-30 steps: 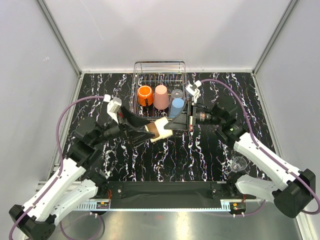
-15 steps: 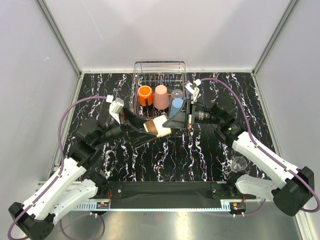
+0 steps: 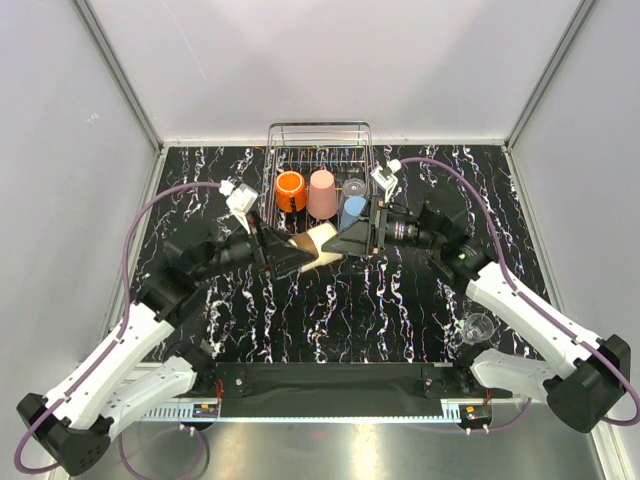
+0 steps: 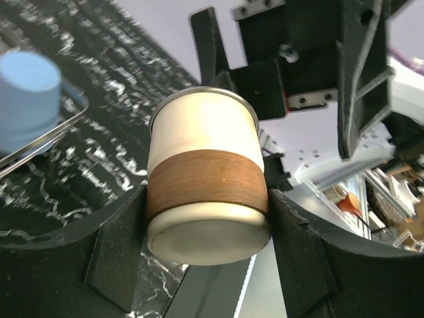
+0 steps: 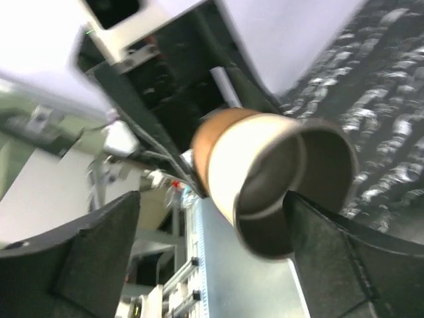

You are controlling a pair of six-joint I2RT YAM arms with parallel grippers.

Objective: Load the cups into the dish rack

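Mid-air handover just short of dish rack [image 3: 274,150] — beige cup [image 4: 205,189] clamped sideways btwn left gripper [image 4: 209,255] fingers; right gripper [image 5: 215,252] spread wide, prob. not gripping — so left can rack it.

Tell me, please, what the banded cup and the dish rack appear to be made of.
The banded cup: glossy cream body, thin metallic rim, likely enamelled steel; its matte brown band looks like wood or cork. The dish rack: thin shiny silver wires, probably chromed steel.
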